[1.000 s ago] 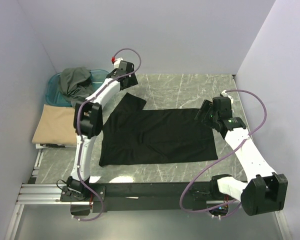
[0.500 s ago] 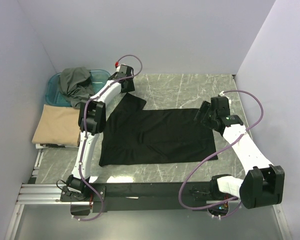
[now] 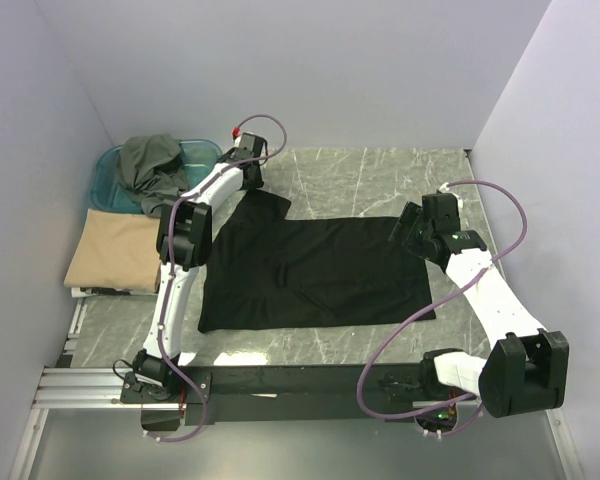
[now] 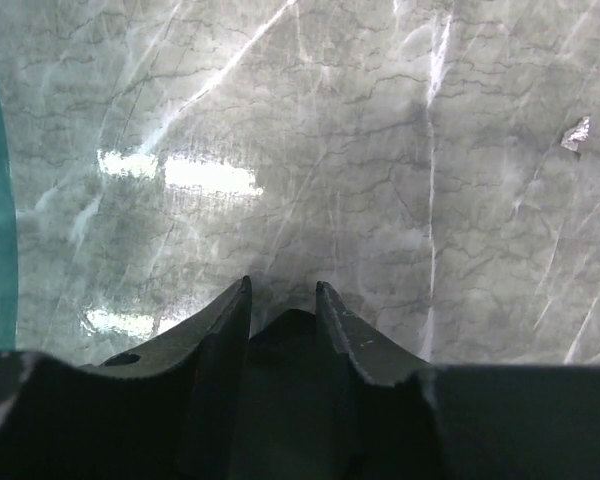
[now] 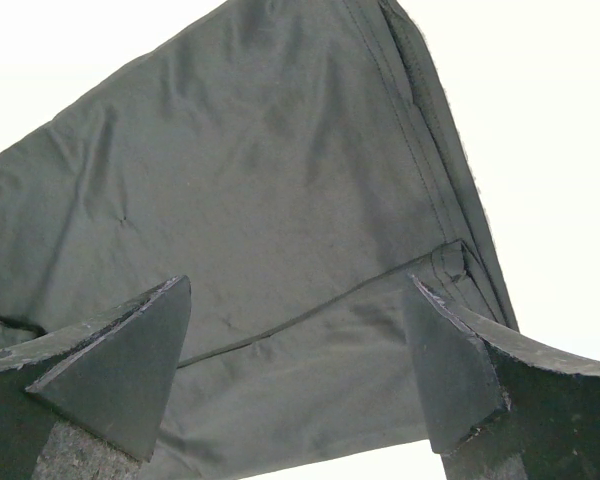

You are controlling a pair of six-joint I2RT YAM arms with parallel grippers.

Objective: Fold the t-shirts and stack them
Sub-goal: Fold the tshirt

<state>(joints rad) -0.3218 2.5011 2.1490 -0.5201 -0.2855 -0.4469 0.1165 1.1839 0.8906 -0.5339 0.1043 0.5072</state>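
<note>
Left pincer [image 4: 282, 288] has just narrowed, seemingly nipping a sleeve of the black t-shirt [image 3: 315, 272] — fold starting — while the right pincer [image 5: 298, 285] hangs spread.

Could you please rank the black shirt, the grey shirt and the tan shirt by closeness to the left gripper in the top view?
1. Black shirt, sleeve at the left gripper.
2. Grey shirt, in the tub on the left.
3. Tan shirt, left edge, nearer the bases.
</note>
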